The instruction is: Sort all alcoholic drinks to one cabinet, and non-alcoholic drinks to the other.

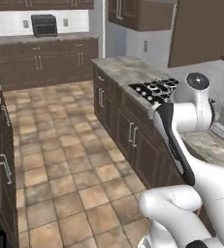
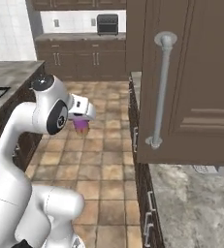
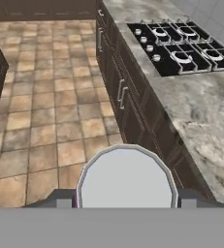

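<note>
A purple can with an orange-yellow lower band hangs under my hand, over the tiled floor between the two counter runs. My gripper is shut on it, gripping its sides. In the hand view the can's flat silvery top sits right in front of the camera, with a dark fingertip on either side of it. An open brown cabinet door with a long grey handle stands to the right of the can, above the counter. The alcoholic drinks are out of view.
A gas stove is set into the marbled counter on the far side of the aisle. A second marbled counter lies under the open door. A black toaster oven sits on the back counter. Tiled floor runs between.
</note>
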